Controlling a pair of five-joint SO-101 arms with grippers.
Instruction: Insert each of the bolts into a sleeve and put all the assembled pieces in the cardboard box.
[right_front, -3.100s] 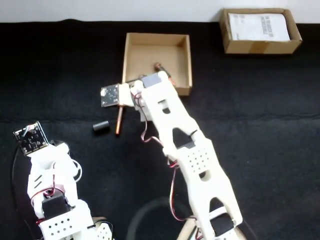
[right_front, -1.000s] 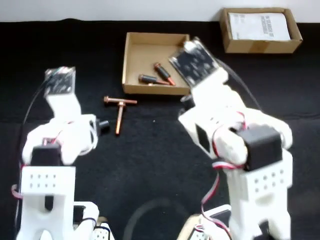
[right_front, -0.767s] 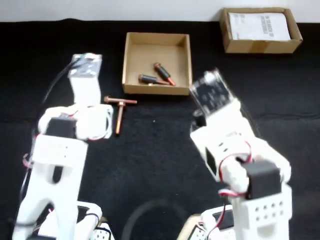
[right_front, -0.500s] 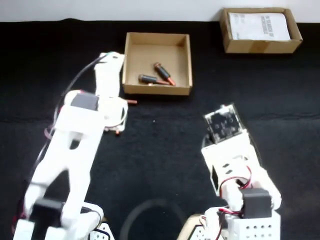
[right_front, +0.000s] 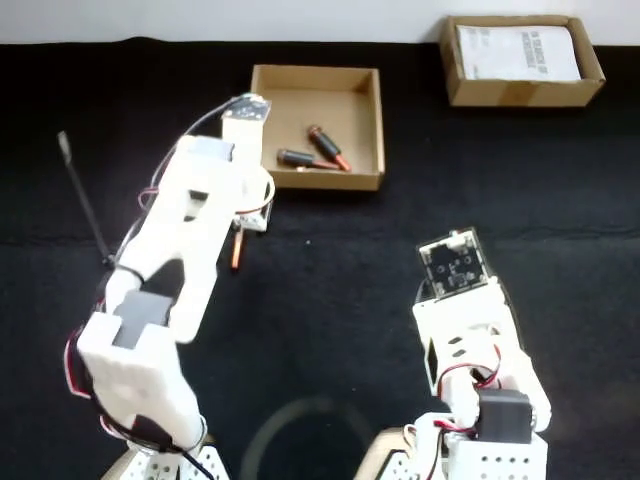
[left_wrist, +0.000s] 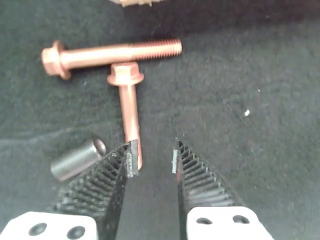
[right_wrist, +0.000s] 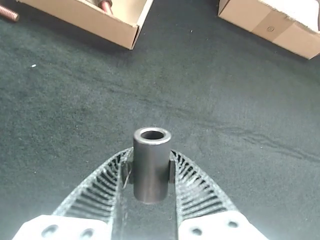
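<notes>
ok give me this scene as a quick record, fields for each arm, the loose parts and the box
left jaws: open, low at the shank tip of one bolt
right jaws: shut on an upright sleeve
loose on table: second bolt; spare sleeve lying on its side
cardboard box: two assembled pieces inside

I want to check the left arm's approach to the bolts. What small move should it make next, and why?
Probably nudge the left claw sideways until the nearer bolt lies between its open fingers. The bolt's end sits beside one finger, not centred, and the right claw holds a sleeve upright, ready for it.
</notes>
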